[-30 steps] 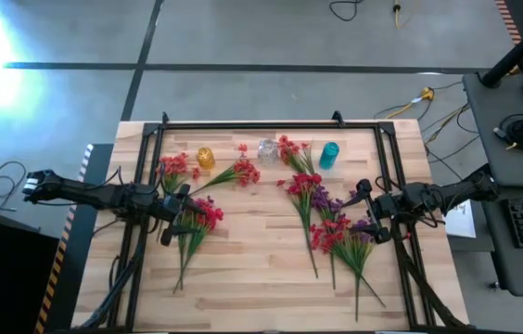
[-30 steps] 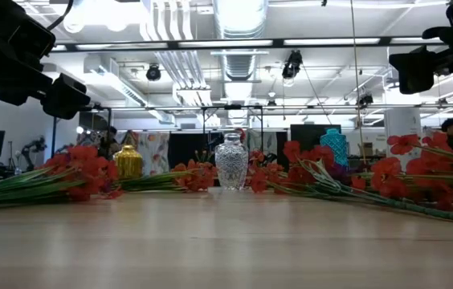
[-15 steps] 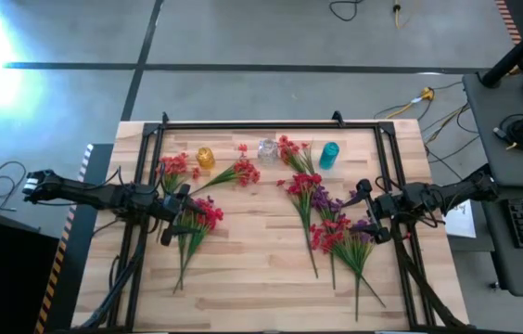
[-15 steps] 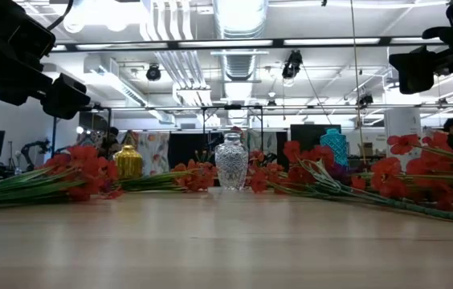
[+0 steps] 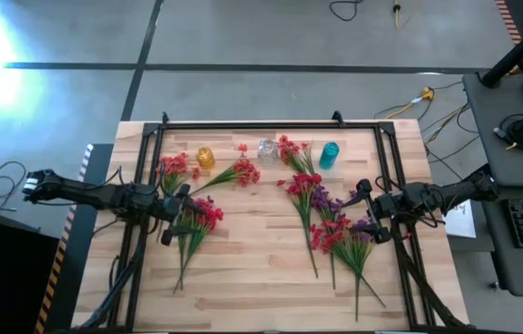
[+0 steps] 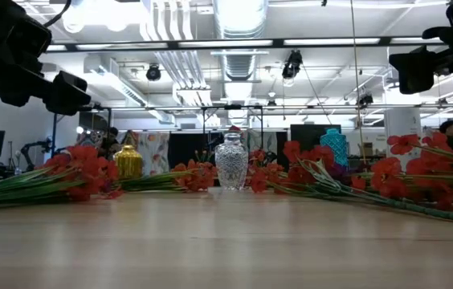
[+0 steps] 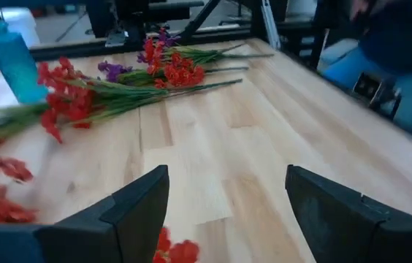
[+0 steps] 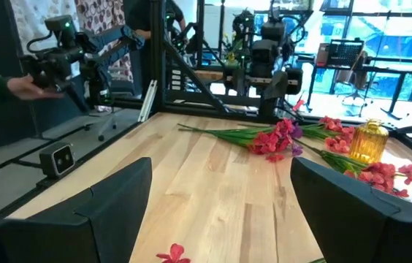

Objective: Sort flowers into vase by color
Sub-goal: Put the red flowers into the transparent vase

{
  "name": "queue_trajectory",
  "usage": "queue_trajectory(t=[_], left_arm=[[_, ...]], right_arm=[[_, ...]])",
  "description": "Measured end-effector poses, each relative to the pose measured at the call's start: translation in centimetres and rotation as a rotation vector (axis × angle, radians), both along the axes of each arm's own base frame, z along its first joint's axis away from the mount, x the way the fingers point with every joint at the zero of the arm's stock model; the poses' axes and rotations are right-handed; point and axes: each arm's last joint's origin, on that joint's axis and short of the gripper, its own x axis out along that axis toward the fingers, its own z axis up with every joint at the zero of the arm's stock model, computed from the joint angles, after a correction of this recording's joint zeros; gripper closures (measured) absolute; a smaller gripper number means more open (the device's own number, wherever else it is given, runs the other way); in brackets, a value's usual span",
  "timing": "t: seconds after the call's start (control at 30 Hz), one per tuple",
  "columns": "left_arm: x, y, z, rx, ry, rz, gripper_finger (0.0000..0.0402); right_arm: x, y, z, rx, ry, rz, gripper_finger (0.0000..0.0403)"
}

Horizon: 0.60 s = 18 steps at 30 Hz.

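High view: flowers (image 5: pixel 331 223) lie in loose bunches across the bench (image 5: pixel 261 288); yellow vase (image 5: pixel 206 158), clear vase (image 5: pixel 267 149) and teal vase (image 5: pixel 329 154) stand along the far edge. Left gripper (image 5: pixel 190 212) is spread over a red bunch; right gripper (image 5: pixel 362 211) is spread beside mixed sprigs. Low view: clear vase centre, flowers lying flat. Wrist views: both grippers empty above the wood.

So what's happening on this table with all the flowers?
Two robot arms are set to sort flowers into vases. Nothing is picked up: the left claw hovers open over a red bunch, the right claw open over the mixed pile. The gold vase, clear vase and teal vase hold no flowers.
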Motion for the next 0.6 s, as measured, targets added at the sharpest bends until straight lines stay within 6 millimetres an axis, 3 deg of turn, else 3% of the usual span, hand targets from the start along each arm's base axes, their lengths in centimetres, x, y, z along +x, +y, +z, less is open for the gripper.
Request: queue_trajectory(t=[0.23,0.47,0.6], left_arm=[[0.6,0.4,2.5,-0.002,-0.268,0.162,0.0139],[0.5,0.4,4.2,-0.054,-0.436,0.172,0.0139],[0.4,0.4,5.0,-0.193,-0.504,0.174,0.0139]], right_arm=[[0.0,0.0,0.2,0.267,0.052,0.003,0.0083],[0.0,0.0,0.8,0.255,-0.013,0.009,0.0083],[-0.1,0.0,1.0,0.261,-0.036,0.013,0.0083]])
